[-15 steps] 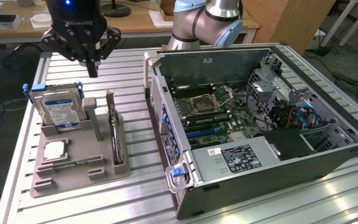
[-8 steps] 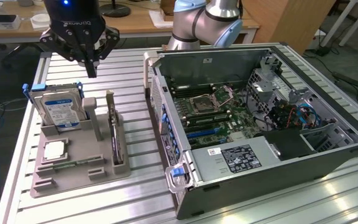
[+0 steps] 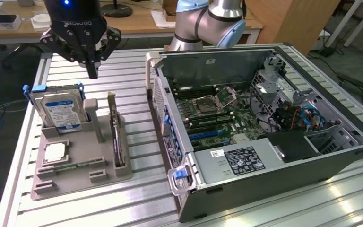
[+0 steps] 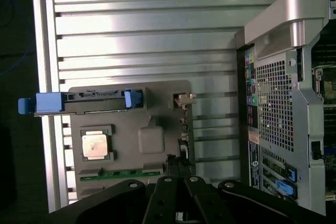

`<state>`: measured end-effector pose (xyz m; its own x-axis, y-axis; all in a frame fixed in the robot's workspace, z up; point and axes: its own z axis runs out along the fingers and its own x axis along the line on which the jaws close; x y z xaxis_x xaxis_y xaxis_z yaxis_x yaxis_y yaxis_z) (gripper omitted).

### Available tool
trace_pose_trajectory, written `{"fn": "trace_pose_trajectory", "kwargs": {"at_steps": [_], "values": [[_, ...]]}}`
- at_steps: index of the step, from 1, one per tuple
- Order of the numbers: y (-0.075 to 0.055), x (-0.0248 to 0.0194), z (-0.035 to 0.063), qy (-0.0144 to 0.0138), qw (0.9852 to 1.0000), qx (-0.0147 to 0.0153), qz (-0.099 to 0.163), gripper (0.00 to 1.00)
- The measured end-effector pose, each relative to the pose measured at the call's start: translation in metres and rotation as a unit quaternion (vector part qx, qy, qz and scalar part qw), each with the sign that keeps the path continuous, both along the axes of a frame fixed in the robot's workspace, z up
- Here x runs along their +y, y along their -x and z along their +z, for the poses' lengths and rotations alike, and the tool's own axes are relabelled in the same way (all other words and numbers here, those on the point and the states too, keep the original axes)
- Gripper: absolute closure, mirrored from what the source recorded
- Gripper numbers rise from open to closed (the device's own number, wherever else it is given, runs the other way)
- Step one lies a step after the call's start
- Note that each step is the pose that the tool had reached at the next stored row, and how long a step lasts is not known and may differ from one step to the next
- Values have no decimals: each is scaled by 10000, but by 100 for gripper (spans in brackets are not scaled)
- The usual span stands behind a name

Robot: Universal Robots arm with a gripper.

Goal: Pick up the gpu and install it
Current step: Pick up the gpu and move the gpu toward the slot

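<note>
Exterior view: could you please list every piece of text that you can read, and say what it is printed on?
"ROBOTIQ": white letters, upright, on the body of the pincer; only just legible.
Blue-white label on the hard drive: print too small to read.
The black sticker inside the computer case: too small to read.
The white sticker next to it: too small to read.

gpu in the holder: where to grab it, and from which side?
Probably grip the gpu by its long top edge, mid-length, coming straight down. It stands on edge in a slot of the gray holder, so that edge is free and the thin faces suit a pinch.
</note>
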<state>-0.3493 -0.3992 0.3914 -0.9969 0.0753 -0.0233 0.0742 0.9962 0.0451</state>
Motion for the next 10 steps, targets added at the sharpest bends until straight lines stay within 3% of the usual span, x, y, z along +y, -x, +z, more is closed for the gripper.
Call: {"fn": "trace_pose_trajectory", "kwargs": {"at_steps": [1, 3, 4, 6, 9, 10], "values": [[1, 0, 0, 0, 10000, 0, 0, 89], [1, 0, 0, 0, 10000, 0, 0, 77], [2, 0, 0, 0, 10000, 0, 0, 77], [3, -1, 0, 0, 10000, 0, 0, 65], [4, -17, 0, 0, 10000, 0, 13, 59], [6, -19, 0, 0, 10000, -1, 43, 53]]}}
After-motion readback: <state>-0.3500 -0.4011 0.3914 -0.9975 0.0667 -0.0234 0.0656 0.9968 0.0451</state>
